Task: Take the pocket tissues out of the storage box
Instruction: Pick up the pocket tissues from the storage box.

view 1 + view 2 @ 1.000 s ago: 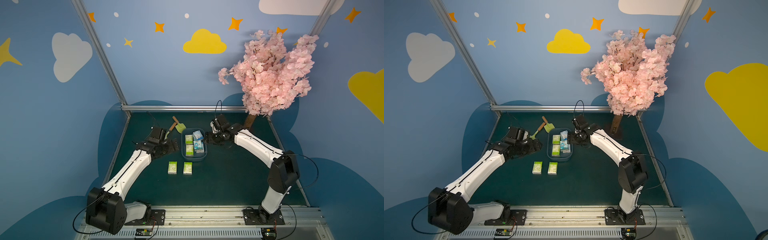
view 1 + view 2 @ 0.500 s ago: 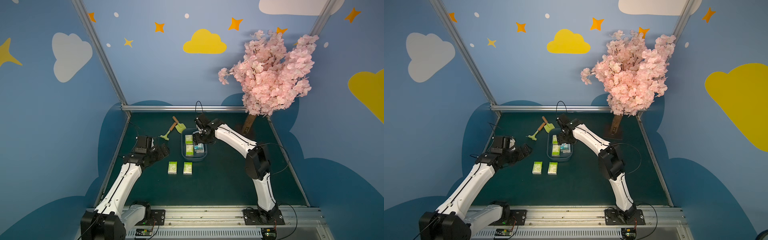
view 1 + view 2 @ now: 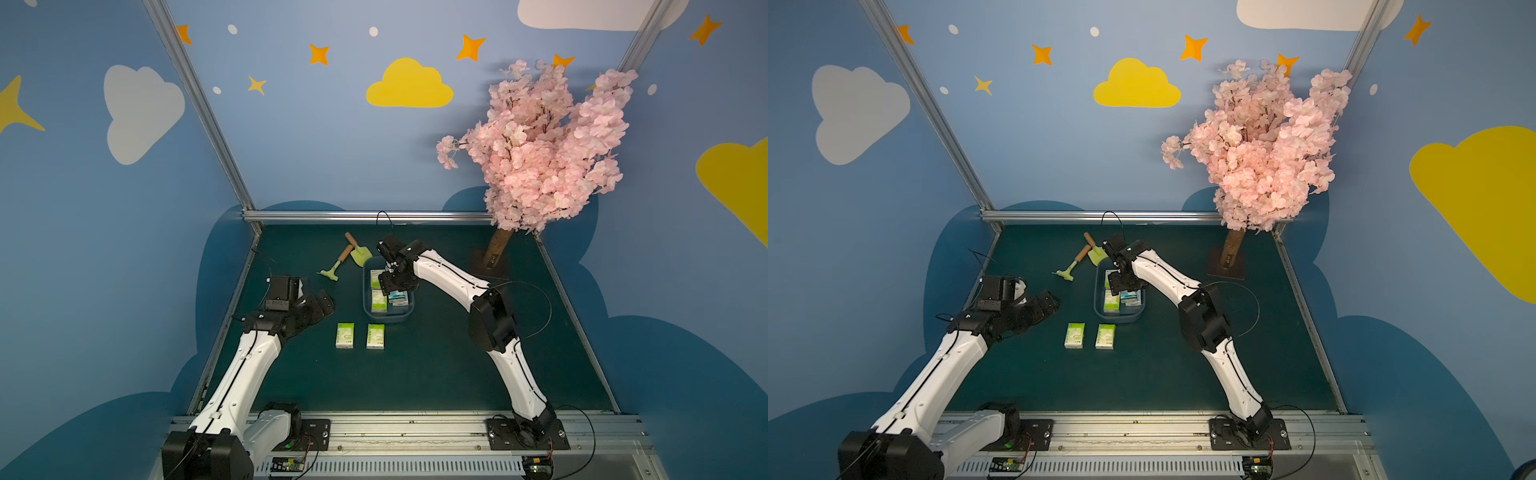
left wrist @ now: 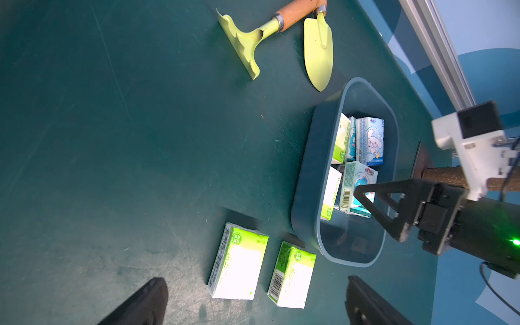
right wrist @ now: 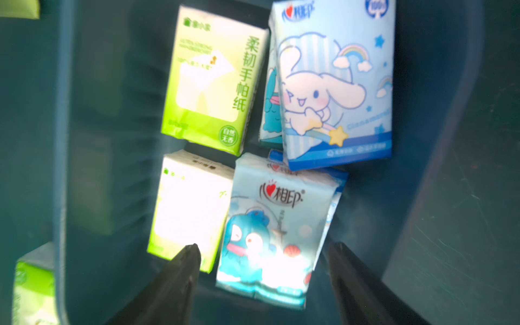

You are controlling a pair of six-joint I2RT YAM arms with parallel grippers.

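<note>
The dull blue storage box point(image 3: 388, 318) point(image 3: 1119, 318) sits mid-table with several pocket tissues in it. In the right wrist view two green packets point(image 5: 213, 78) point(image 5: 188, 208) lie beside light blue ones, a rabbit-print packet point(image 5: 334, 84) and a penguin-print packet point(image 5: 275, 225). My right gripper point(image 5: 264, 249) point(image 3: 390, 286) hangs open inside the box, its fingers either side of the penguin-print packet, apart from it. Two green packets point(image 3: 345, 335) point(image 3: 375, 336) lie on the table in front of the box. My left gripper point(image 3: 322, 303) point(image 4: 256, 284) stands open left of the box, empty.
A yellow-green toy shovel point(image 3: 360, 252) and rake point(image 3: 332, 270) lie just behind and left of the box. The pink tree point(image 3: 540, 153) stands at the back right on its brown base plate point(image 3: 490, 266). A metal rail point(image 3: 365, 216) bounds the table's back edge.
My right gripper has swung left from beside the box to over its inside. My left gripper has drawn back from the box toward the left front.
</note>
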